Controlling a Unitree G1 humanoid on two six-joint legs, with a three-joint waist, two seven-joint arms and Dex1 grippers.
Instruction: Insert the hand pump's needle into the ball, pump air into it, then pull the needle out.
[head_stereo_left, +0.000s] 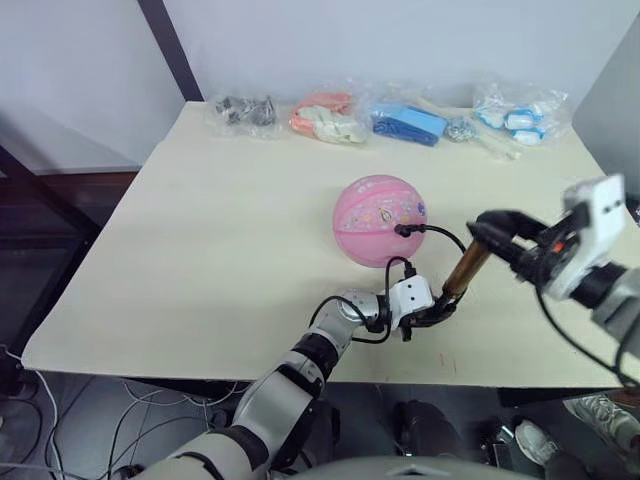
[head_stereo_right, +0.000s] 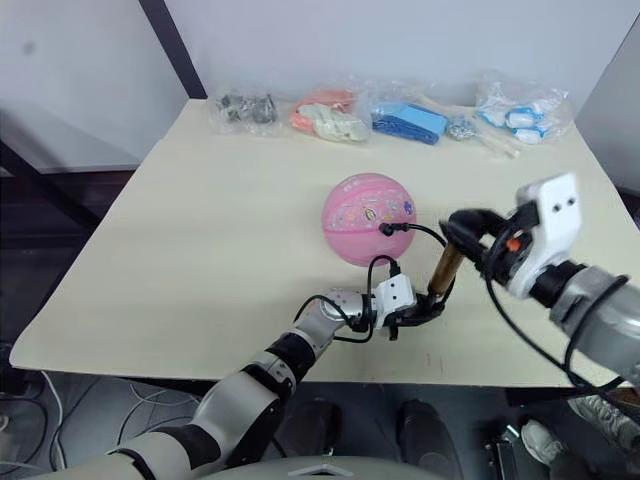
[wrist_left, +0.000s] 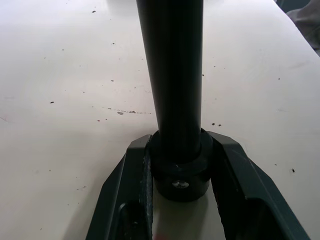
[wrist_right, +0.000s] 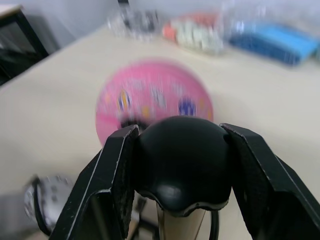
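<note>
Nearest the robot, the left gripper (head_stereo_left: 432, 312) lies low over the pale beige table (head_stereo_left: 200, 260), its two black fingers (wrist_left: 131, 195) pinching the black bottom end of the hand pump (head_stereo_left: 466, 268), a slim gold-bronze metal cylinder with black ends. In the left wrist view that black base sits wedged between the two fingers, with the barrel rising away from it. The pump stands tilted, its base on the table near the front edge and its top leaning toward the robot's right.

At the top, the right gripper (head_stereo_left: 497, 232) closes its two black fingers (wrist_right: 112, 185) on the pump's rounded black handle (wrist_right: 181, 160), one finger pressed to each side.

A thin black hose (head_stereo_left: 440, 232) loops from the pump's lower end up and over to the pink rubber ball (head_stereo_left: 378, 219) with small cartoon prints, which rests on the table just beyond the left gripper. The hose's small black fitting (head_stereo_left: 403, 230) touches the ball's near side; the needle itself cannot be made out.

Farthest off, along the table's back edge, lie clear plastic bags (head_stereo_left: 400, 120) of small grey, orange, blue and white items.
</note>
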